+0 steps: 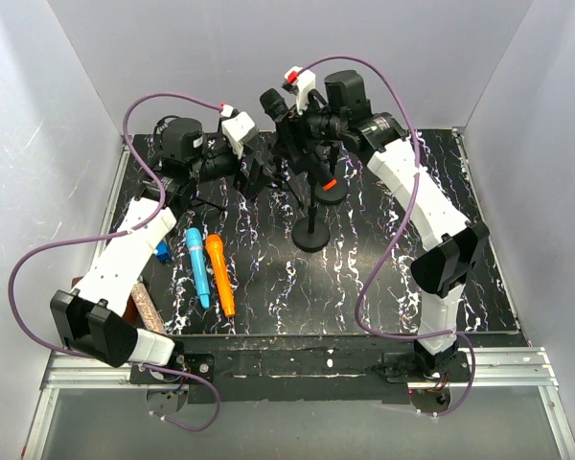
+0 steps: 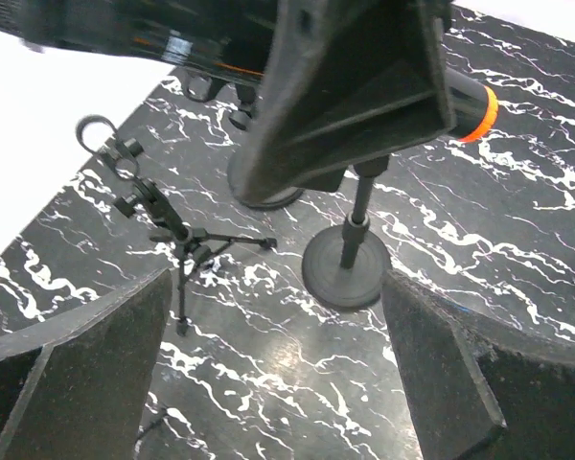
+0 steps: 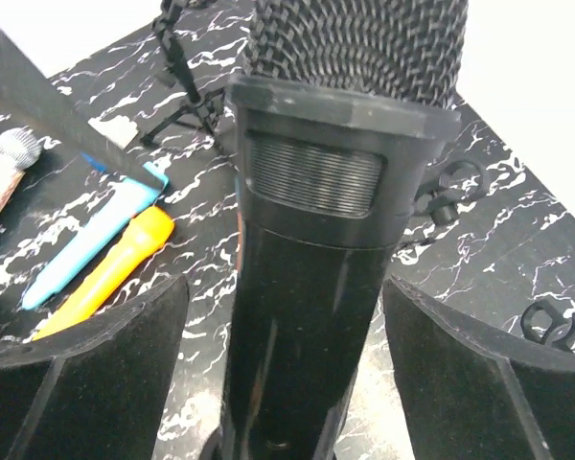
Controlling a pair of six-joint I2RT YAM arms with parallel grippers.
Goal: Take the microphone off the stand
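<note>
The table (image 1: 383,278) was black, veined with white like marble. The microphone (image 3: 307,287) was glossy black with an orange band (image 2: 481,110), and the stand (image 1: 311,235) was plain black. The blue microphone (image 1: 198,266) was pale, the orange microphone (image 1: 220,275) bright. The cables (image 1: 38,254) were purple.

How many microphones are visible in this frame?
4: a black microphone on the stand; a blue microphone and an orange microphone side by side to its left; a glittery microphone partly under the left arm. Others may be hidden.

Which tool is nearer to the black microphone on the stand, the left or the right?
Right. The right tool is open around the microphone, which stands between its fingers. The left tool is off to its left, apart.
</note>
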